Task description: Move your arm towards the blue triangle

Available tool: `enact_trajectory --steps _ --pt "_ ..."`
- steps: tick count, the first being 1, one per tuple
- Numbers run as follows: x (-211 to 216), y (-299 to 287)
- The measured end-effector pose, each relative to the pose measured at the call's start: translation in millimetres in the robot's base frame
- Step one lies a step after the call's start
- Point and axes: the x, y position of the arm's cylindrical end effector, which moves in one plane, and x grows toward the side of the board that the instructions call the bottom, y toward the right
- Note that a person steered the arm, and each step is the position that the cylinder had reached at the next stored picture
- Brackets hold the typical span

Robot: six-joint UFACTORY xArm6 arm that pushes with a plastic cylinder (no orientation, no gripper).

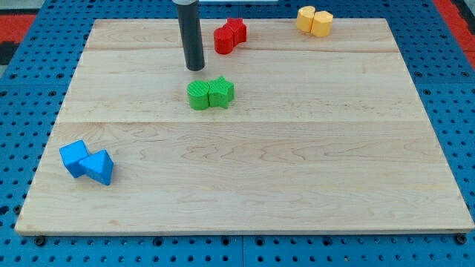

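1. Views: one camera only; nothing shared with a second view.
2. Position: raised, off the counter's (245,185) bottom edge, looking obliquely down and across.
3. Range: moderate; whole counter framed, rod cropped at top.

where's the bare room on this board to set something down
Open: the wooden board's stretch right of the blue cube and blue triangle, below the green blocks. Crowded: the top, with my tip, red blocks and yellow blocks.

My tip (196,68) stood just behind the green blocks (210,94), low over the bare board. Toward the blue triangle (99,167) at the view's lower left, the tabletop (297,170) lay bare, nothing between.
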Motion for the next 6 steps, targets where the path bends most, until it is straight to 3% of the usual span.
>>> enact_trajectory --steps 6 --pt "-23 14"
